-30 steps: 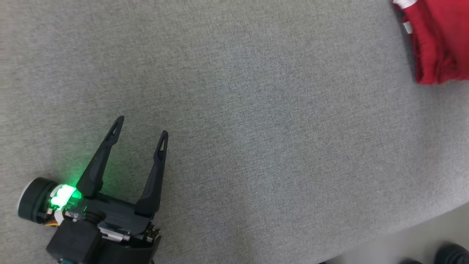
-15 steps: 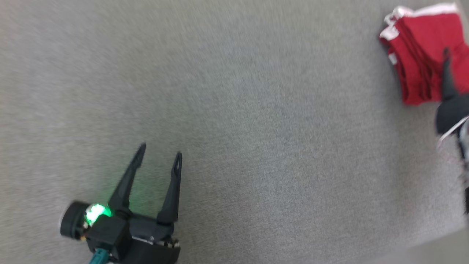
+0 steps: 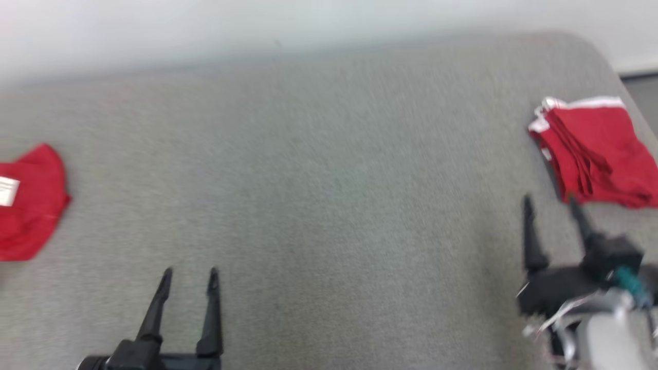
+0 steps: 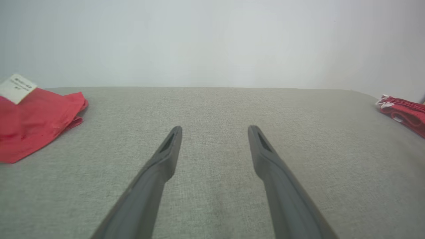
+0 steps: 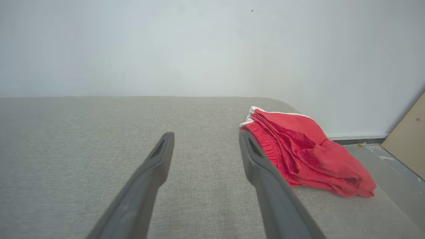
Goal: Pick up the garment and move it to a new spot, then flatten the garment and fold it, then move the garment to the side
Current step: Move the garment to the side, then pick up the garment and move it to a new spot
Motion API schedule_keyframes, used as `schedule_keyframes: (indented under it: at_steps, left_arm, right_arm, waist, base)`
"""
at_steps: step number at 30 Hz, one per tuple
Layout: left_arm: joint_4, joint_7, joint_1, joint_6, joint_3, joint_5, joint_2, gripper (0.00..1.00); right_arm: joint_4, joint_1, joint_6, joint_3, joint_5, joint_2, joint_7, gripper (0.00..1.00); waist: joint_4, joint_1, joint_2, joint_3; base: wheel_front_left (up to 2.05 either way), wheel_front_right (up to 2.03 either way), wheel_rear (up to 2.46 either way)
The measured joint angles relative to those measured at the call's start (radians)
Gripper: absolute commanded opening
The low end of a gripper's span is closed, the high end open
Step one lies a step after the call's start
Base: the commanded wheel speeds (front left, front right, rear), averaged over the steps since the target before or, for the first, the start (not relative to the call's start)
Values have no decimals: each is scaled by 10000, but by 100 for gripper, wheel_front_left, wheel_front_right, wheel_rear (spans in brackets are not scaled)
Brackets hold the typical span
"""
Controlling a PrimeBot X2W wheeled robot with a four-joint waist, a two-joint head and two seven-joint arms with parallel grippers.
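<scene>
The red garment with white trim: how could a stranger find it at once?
Go to the far right corner of the grey surface. The red garment with white trim lies there, folded in layers. The other red cloth, at the left edge, has a white label instead.

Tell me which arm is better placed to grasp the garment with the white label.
Left, probably: the garment lies on that side, nearer the open left jaws; the right jaws are far across.

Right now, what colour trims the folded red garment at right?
White trim along the folded red garment; right wrist view.
</scene>
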Motion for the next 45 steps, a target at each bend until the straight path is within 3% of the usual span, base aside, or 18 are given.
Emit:
schedule_keyframes:
  at_steps: [11, 22, 45]
  left_arm:
    - [702, 0, 500, 12, 995, -23, -213, 100]
    - [1091, 0, 708, -188, 1273, 8, -318, 100]
    - [1095, 0, 712, -217, 1254, -56, -337, 100]
  right_arm:
    - [-451, 1379, 0, 573, 802, 836, -500, 100]
    - [-107, 2025, 0, 928, 869, 957, -637, 100]
    - [276, 2067, 0, 1193, 1287, 970, -840, 100]
  waist:
    - [732, 1, 0, -1260]
    - [1013, 2, 1, -1798]
    - [962, 4, 1, -1708]
  base:
    - [0, 0, 0]
    - [0, 0, 0]
    - [0, 0, 0]
